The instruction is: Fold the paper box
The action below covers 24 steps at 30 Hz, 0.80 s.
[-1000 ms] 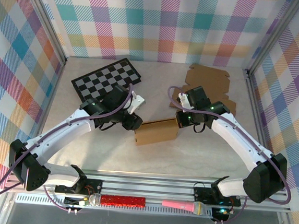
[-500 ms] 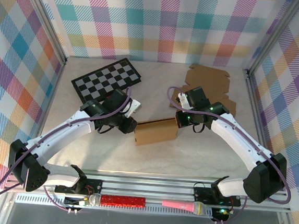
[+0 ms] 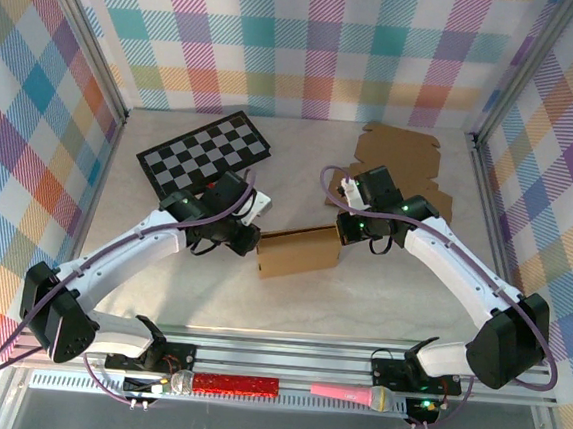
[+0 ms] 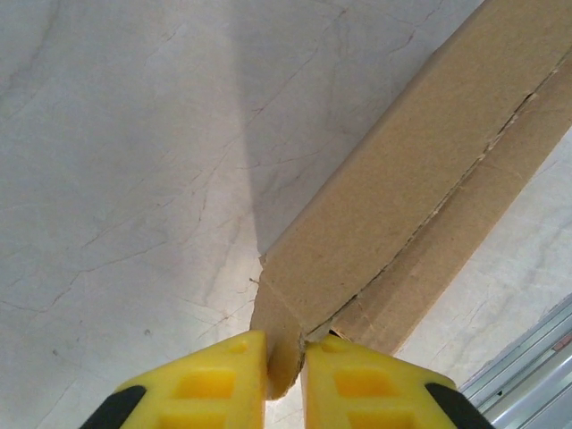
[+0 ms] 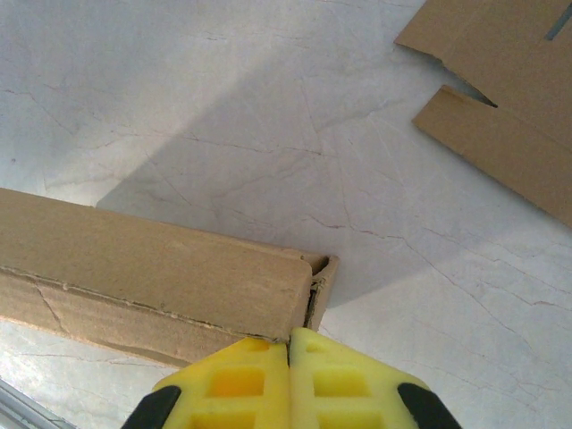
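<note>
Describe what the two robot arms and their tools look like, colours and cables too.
The left arm and right arm have white shells and black joints. A purple cable runs along each. The left tool and right tool have bright yellow fingers with recessed rectangular pockets and black backing. Small green lights glow near the right wrist.

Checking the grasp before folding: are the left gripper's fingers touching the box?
Touching. In the left wrist view, the left gripper pinches a flap of the box between its yellow fingers.

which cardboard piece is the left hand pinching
The folded-up box mid-table: its end flap is pinched by the left hand. The flat sheet at back right lies untouched.
</note>
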Each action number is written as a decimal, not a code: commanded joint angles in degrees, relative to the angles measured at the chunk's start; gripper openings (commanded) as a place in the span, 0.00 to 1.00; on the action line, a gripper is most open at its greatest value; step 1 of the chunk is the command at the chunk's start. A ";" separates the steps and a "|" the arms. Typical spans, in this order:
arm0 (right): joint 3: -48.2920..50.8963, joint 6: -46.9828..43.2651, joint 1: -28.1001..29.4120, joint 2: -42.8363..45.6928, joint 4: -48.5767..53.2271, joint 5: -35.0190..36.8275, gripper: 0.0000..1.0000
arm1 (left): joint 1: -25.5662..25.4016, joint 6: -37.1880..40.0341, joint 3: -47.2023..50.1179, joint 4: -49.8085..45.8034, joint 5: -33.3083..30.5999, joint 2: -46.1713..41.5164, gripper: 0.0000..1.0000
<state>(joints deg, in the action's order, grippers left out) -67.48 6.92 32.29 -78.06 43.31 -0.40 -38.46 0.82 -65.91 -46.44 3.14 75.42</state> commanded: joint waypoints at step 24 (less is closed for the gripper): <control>1.43 3.66 2.15 -0.60 0.20 1.28 0.00 | 0.24 -26.24 -7.23 -5.59 5.77 6.19 0.00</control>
<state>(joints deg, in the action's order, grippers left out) -67.42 9.69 33.26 -78.06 42.87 2.22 -38.11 -18.83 -71.90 -50.89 5.58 80.55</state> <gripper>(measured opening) 0.046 0.044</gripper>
